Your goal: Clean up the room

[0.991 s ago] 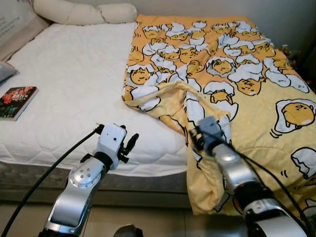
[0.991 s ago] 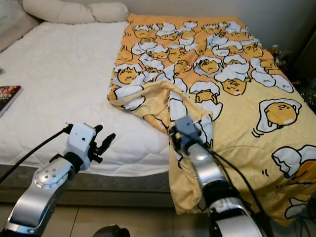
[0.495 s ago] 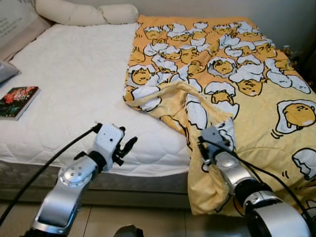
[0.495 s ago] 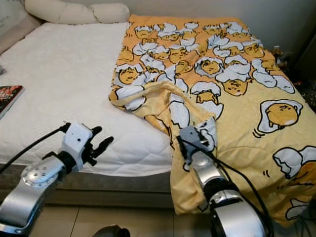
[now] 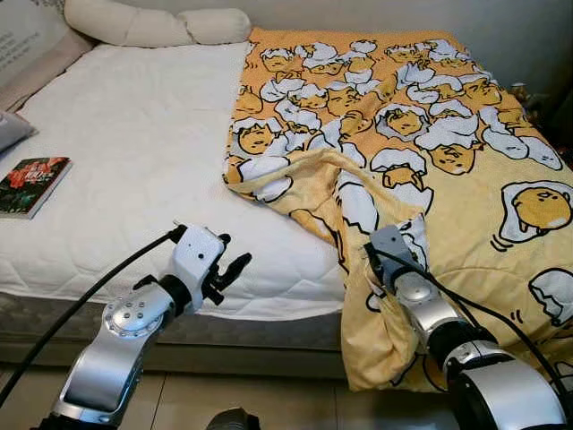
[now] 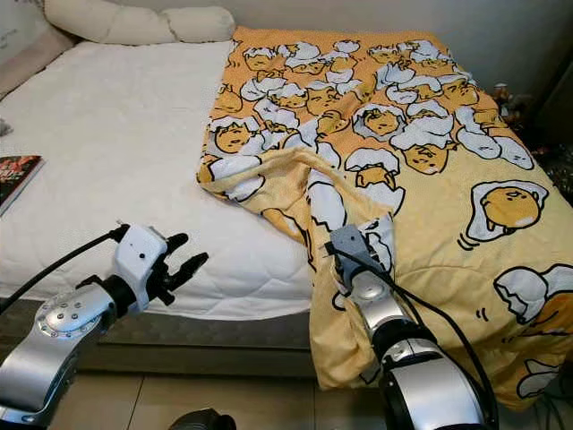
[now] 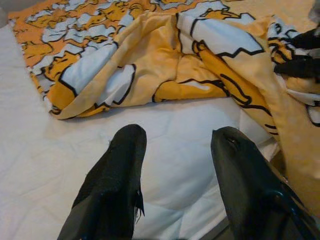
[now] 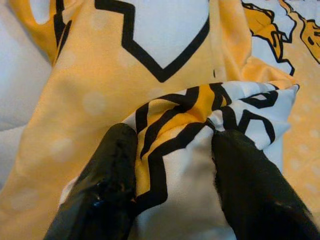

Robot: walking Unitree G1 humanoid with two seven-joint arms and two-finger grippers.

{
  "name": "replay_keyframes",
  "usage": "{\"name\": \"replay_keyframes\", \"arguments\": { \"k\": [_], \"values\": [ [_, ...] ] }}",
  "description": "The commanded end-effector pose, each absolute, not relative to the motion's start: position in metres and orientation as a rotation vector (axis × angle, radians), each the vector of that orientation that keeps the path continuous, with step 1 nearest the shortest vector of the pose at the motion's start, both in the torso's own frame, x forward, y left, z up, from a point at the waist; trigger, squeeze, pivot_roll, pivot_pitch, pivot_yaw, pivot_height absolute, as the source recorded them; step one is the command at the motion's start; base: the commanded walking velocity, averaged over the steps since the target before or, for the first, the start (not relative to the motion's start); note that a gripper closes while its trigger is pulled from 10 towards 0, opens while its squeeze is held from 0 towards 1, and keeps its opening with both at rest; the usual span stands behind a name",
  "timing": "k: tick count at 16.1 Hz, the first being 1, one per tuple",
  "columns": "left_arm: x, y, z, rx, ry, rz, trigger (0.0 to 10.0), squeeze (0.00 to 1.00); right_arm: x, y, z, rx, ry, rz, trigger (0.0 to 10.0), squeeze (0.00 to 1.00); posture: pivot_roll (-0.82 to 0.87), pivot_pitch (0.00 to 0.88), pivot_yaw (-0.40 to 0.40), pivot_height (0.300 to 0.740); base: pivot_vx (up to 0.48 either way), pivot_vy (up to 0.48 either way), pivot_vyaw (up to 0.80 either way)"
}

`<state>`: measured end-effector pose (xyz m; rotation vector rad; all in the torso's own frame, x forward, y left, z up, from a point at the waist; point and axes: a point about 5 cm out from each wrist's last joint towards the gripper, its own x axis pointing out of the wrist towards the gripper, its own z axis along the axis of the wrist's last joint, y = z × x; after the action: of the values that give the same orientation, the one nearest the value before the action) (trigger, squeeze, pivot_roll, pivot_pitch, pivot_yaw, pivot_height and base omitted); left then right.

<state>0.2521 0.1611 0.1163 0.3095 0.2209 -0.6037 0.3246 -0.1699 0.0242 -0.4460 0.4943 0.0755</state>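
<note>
The right pincer (image 8: pixel 170 165) pinches a fold of the yellow blanket (image 5: pixel 466 125) at the bed's (image 5: pixel 134 152) near right edge. The bunched flap probably runs far-left from it; the left pincer (image 5: pixel 235 266), spread empty, hovers nearer that flap.

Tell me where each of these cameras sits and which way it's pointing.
Left and right eye views: on the head, looking down at the white quilted mattress, both silver arms showing.
Left wrist view: along the open left fingers toward the yellow cartoon-egg blanket.
Right wrist view: along the right fingers pinching that blanket.
Shared: both wrist views show the blanket's folded edge.
</note>
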Motion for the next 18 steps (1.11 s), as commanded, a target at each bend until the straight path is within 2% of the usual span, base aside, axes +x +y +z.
{"name": "replay_keyframes", "arguments": {
  "k": [1,7,12,18],
  "values": [
    [0.254,0.16,0.117,0.315,0.225,-0.638,10.0,0.0,0.323,-0.177,0.024,-0.419,0.492,0.045,0.0,0.0,0.07,0.0,0.048,0.74,0.0,0.0,0.0],
    [0.256,0.16,0.116,0.321,0.228,-0.657,10.0,0.0,0.322,-0.18,0.023,-0.409,0.492,0.039,0.0,0.0,0.06,0.0,0.047,0.74,0.0,0.0,0.0],
    [0.266,0.153,0.113,0.309,0.186,-0.594,10.0,0.0,0.309,-0.188,0.014,-0.265,0.477,-0.019,0.0,0.0,0.04,0.0,0.038,0.74,0.0,0.0,0.0],
    [0.262,0.148,0.112,0.247,0.122,-0.491,10.0,0.0,0.306,-0.201,0.05,-0.146,0.183,-0.077,0.0,0.0,0.02,0.0,0.026,0.74,0.0,0.0,0.0]
  ]
}}
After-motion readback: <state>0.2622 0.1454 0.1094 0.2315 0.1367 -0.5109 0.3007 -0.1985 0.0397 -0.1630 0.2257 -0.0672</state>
